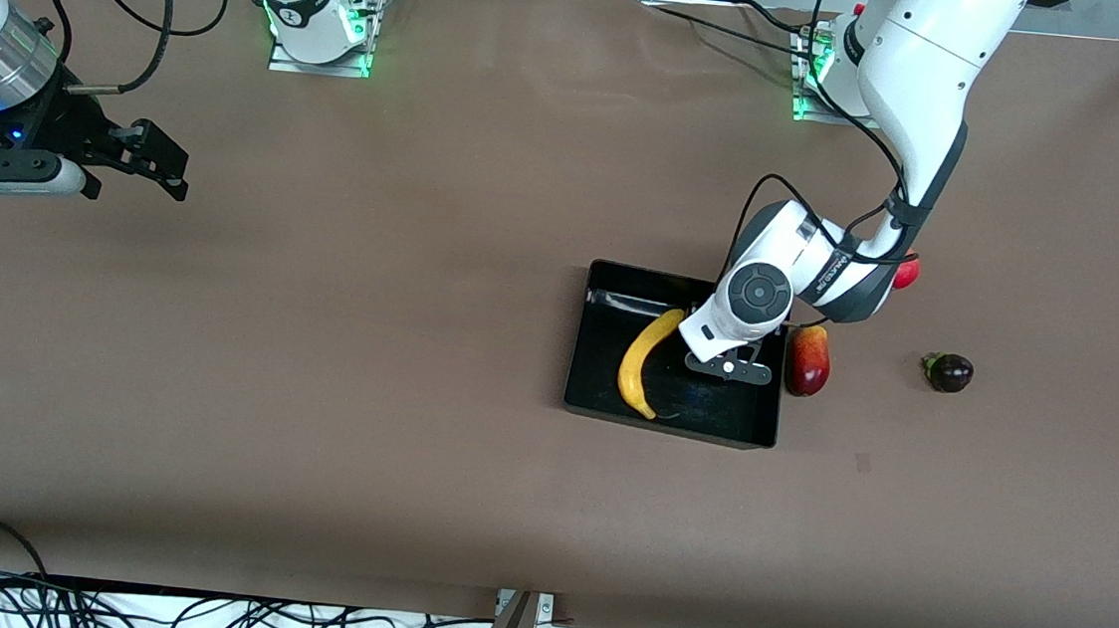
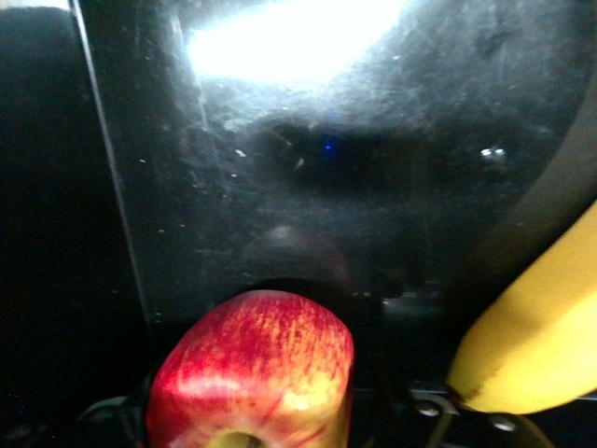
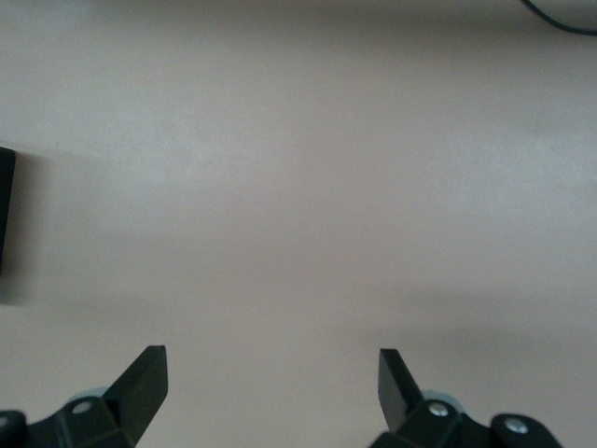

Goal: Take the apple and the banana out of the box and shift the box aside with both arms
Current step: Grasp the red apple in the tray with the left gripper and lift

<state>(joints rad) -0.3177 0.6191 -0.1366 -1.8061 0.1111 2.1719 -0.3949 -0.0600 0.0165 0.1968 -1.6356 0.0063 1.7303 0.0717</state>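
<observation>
Left end effector (image 1: 730, 367) is down inside the shallow glossy black rectangular tray (image 1: 671, 425), pointing at the tray floor. Right under its wrist camera sits a round red apple with yellow streaks (image 2: 252, 373), stem end toward the lens. Cannot tell whether the end effector is open or closed on the apple, since the front view hides the apple under the wrist. A curved yellow banana (image 1: 644, 361) lies on the tray floor just beside the end effector, toward the right arm's end of the tray, and shows in the left wrist view too (image 2: 541, 355). Outside the tray, close to its wall toward the left arm's end, lies an oblong red-and-yellow fruit (image 1: 808, 362). A small dark purple fruit with a green cap (image 1: 949, 373) lies farther toward that end, well apart. A small red round thing (image 1: 907, 274), half hidden by the left arm, lies farther from the front camera than the oblong fruit. Right end effector (image 1: 164, 163) waits at the right arm's end, over bare brown surface (image 1: 364, 388), jaws wide apart, holding nothing (image 3: 272, 369).
</observation>
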